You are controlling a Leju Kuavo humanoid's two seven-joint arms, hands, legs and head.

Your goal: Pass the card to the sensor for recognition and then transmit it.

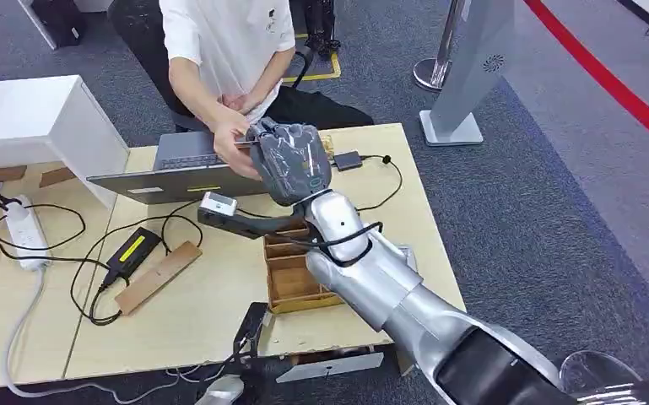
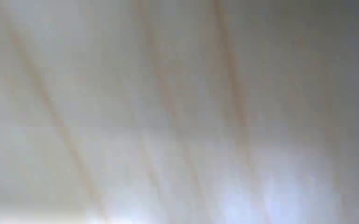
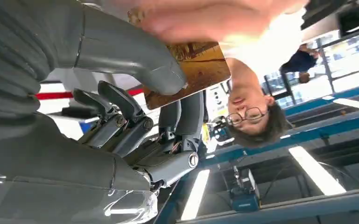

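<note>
1. Right hand (image 1: 291, 160) sits just above the middle of the head view, raised over the far edge of the wooden table (image 1: 211, 312), at the end of the silver arm that climbs from the lower right corner.
2. It grasps the card (image 3: 193, 70): in the right wrist view the thick grey thumb (image 3: 130, 60) presses the brown printed card against the darker fingers (image 3: 186, 116).
3. A person's hand (image 1: 235, 135) meets the robot's hand from the upper left and touches the same card; in the wrist view that hand (image 3: 200, 18) lies blurred along the card's far edge.
4. Below the hand in the head view lie an open laptop (image 1: 177, 173), the arm's small white wrist camera on a dark bracket, and a wooden compartment tray (image 1: 291, 270).
5. At the far left edge rest a white power strip (image 1: 27, 236) and a black adapter (image 1: 131, 253) with a yellow label.
6. Left wrist view is a pale blur, so the left hand's state cannot be told.
</note>
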